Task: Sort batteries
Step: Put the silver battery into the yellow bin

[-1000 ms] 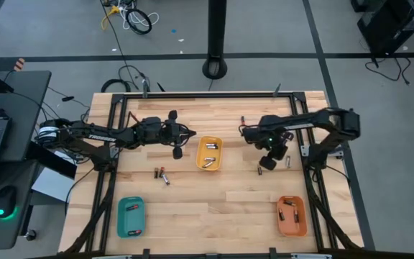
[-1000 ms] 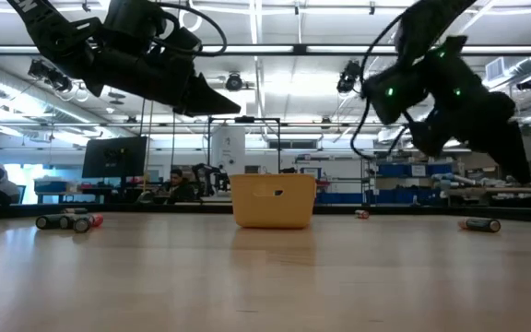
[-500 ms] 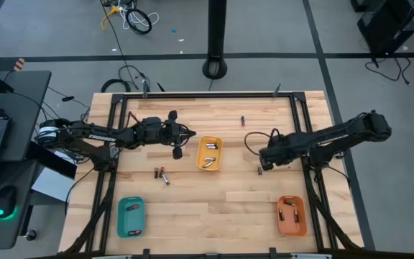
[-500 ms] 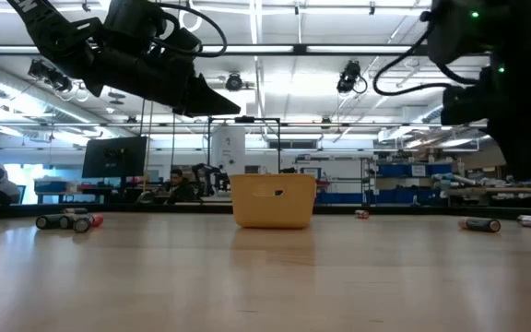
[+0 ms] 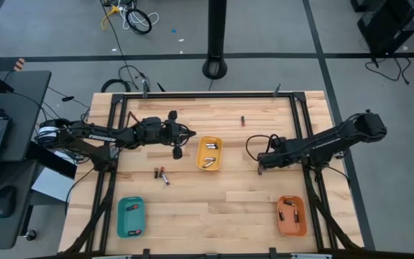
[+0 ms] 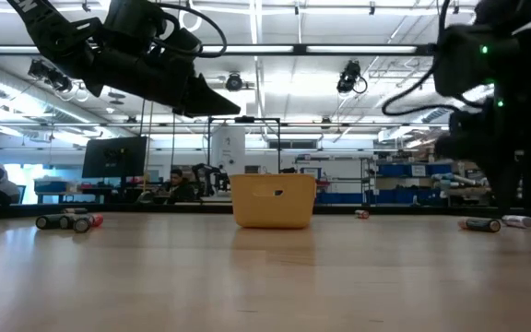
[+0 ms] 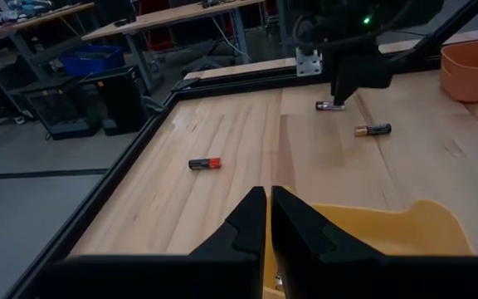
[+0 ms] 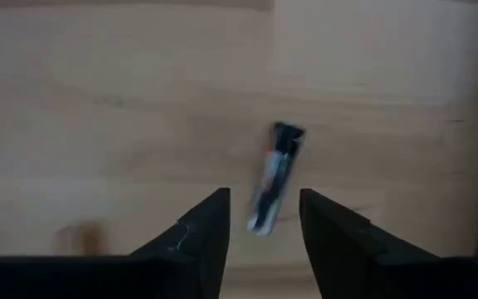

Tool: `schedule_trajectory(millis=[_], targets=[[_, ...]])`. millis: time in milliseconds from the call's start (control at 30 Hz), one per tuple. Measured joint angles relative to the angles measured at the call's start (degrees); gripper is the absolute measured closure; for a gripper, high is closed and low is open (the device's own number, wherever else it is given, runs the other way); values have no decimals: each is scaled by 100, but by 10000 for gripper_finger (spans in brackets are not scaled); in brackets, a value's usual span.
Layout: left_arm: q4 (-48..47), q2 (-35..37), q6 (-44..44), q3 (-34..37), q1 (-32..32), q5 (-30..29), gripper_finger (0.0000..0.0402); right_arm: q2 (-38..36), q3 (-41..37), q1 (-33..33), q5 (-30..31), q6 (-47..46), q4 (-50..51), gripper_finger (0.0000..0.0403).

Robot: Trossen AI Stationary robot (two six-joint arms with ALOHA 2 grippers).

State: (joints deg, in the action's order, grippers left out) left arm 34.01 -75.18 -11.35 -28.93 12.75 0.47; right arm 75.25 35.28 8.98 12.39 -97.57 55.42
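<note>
Over the battery, the right claw has dropped and parted.

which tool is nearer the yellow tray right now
Left. The left tool hangs just beside the yellow tray, shut. The right tool is farther off on the tray's other side, open over a battery.

A battery lay blurred on the counter in the right wrist view, its markings unreadable. In the left wrist view the yellow tray was cut off by the frame's edge and partly hidden behind the left tool. Seen from overhead, batteries in the orange tray were too small to size.
</note>
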Motion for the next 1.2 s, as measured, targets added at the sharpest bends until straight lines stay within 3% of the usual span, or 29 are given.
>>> schedule_trajectory(millis=[300, 633, 733, 1033, 1200], targets=[[-80, 0, 11, 0, 0, 0, 374, 123, -539, -89, 70, -146, -456, 260], [-119, 0, 40, 0, 0, 0, 374, 139, -625, -86, 291, 509, -644, 341], [-119, 0, 140, 0, 0, 0, 374, 149, -584, -86, 360, 792, -603, 344], [-93, 0, 267, 0, 2, -361, 374, 173, 515, -209, 638, 2251, -56, 344], [-67, 0, 273, 0, 109, -33, 374, 170, 1320, -542, 1033, 3734, -818, 344]])
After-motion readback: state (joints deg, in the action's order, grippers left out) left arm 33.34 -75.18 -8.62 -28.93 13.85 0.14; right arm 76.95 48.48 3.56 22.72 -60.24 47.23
